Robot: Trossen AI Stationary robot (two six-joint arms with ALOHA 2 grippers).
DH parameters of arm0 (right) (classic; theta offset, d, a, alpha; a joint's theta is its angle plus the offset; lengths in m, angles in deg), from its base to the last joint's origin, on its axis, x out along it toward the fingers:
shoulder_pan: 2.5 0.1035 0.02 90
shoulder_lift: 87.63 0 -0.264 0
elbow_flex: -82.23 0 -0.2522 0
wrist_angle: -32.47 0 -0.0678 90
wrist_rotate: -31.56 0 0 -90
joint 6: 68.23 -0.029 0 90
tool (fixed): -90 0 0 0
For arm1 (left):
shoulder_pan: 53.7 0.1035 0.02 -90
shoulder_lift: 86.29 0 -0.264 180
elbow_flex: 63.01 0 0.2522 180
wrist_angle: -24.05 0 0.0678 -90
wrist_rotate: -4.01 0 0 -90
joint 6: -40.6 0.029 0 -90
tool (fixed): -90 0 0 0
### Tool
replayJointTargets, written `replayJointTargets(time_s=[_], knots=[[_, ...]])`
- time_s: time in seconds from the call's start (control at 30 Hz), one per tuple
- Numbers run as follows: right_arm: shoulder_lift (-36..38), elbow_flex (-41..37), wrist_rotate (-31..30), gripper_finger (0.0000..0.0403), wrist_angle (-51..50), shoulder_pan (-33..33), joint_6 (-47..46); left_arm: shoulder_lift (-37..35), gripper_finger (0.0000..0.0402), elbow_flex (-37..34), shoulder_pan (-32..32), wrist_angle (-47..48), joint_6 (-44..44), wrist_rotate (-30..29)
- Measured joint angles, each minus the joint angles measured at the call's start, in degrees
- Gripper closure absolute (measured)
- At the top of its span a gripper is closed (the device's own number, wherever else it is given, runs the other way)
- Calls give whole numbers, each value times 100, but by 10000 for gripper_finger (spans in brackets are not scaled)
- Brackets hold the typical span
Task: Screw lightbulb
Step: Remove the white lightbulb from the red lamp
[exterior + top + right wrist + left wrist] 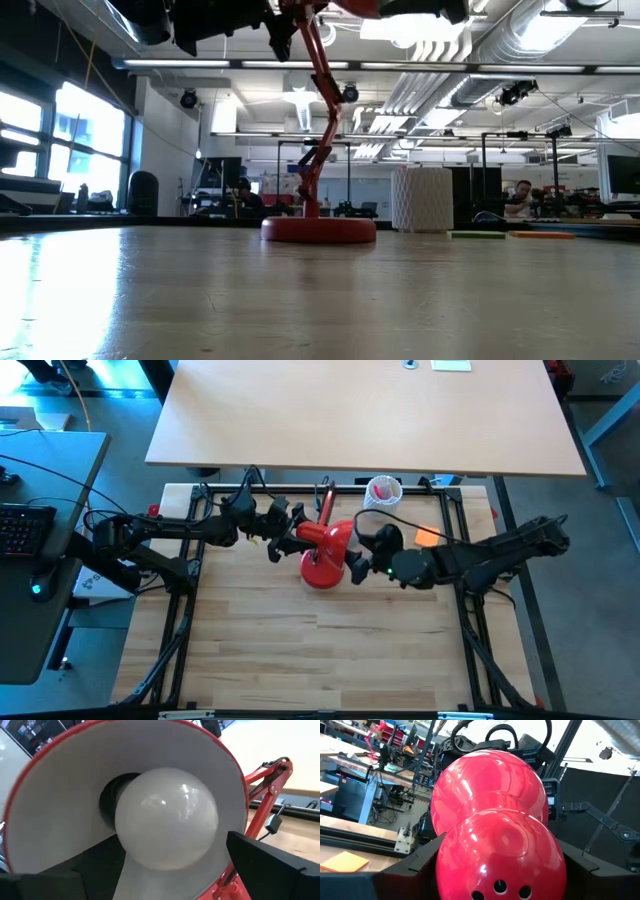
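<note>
Wooden tabletop [330, 650] carried the red lamp [325, 555], left claw [490, 870] clamped on its shade to steady it, while right claw [175, 865], fingers apart around the lightbulb [166, 817], was not gripping the bulb inside the shade.

We look straight down on the desk [330, 650] from high above. We also look level across it from its surface. Each wrist view sits very close to the red lamp [328, 550], the one thing all four share, near centre.
</note>
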Motion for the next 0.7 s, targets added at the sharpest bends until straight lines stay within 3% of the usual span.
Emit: replayJointTargets(time_s=[0.23,0.5,0.7], knots=[[0,2,501,62,67,-247,137,0,150,0,-11,10,-12,-24],[-4,2,684,70,286,-301,2104,-9,150,9,-54,120,25,7],[-4,2,640,94,378,-299,4150,-9,150,9,-88,148,19,4]])
